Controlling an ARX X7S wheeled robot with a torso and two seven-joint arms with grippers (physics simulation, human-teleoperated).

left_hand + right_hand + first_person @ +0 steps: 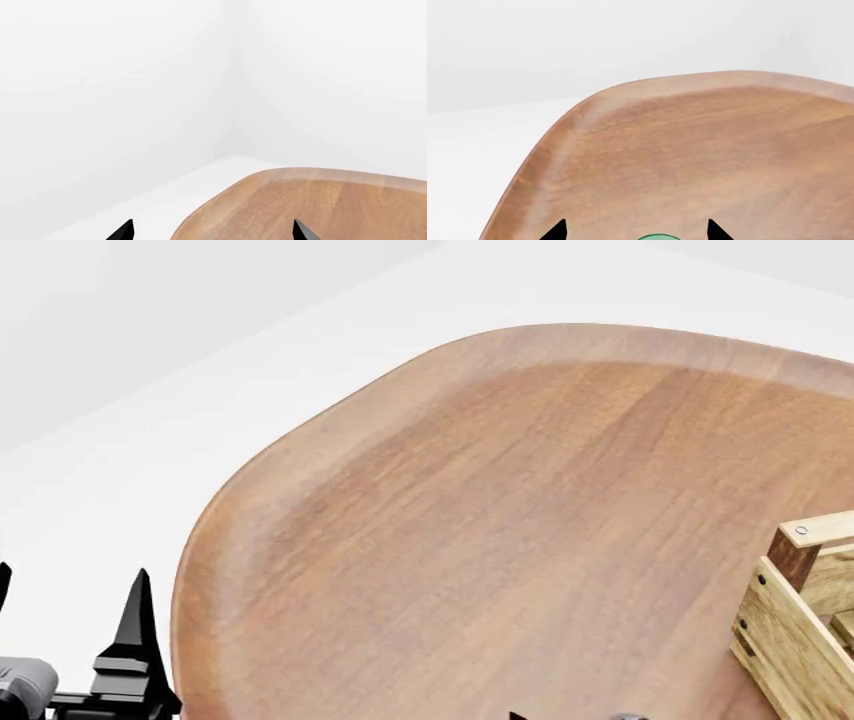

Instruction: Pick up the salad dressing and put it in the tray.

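Only the green round top of the salad dressing [659, 237] shows, at the edge of the right wrist view, between the spread fingertips of my right gripper [635, 232]. The fingertips stand clear of it on both sides; the bottle's body is out of view. One corner of the tray [790, 625], a light-wood crate with a dark corner post, shows at the right edge of the head view. My left gripper [213, 231] is open and empty over the table's rounded corner; it also shows low on the left of the head view [70, 610].
The brown wooden table [507, 520] with a raised rounded rim fills most of the views. White floor and white walls lie beyond its far and left edges. A black tip [515, 716] pokes in at the head view's lower edge.
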